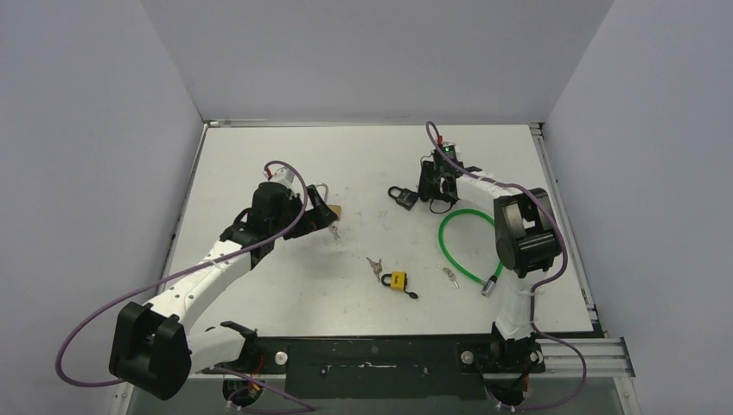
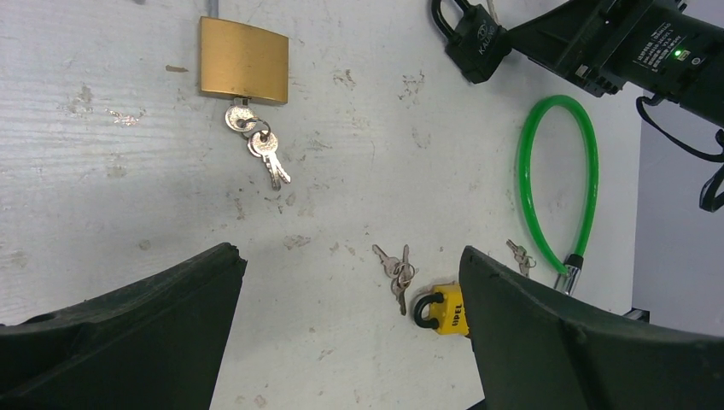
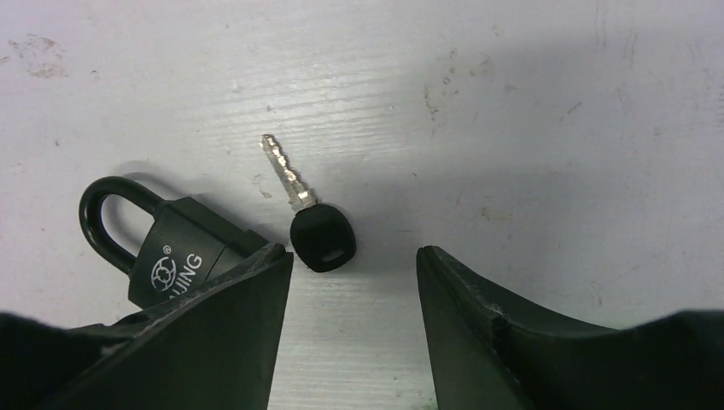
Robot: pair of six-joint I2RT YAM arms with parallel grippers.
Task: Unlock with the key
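A black padlock (image 3: 162,248) lies on the white table, its body partly under my right gripper's left finger. A black-headed key (image 3: 320,235) lies loose just right of it, blade pointing away. My right gripper (image 3: 353,256) is open and empty, hovering low, with the key head just beyond its fingertips. In the top view the right gripper (image 1: 430,192) sits right of the black padlock (image 1: 400,197). My left gripper (image 2: 348,256) is open and empty above the table. A brass padlock (image 2: 244,61) with a key bunch (image 2: 256,145) at its keyhole end lies ahead of it.
A yellow padlock (image 1: 398,280) with a key bunch (image 1: 373,264) beside it lies mid-table. A green cable lock (image 1: 467,246) loops at the right, small keys (image 1: 450,277) near it. The left gripper (image 1: 324,206) hangs over the brass padlock. Grey walls enclose the table.
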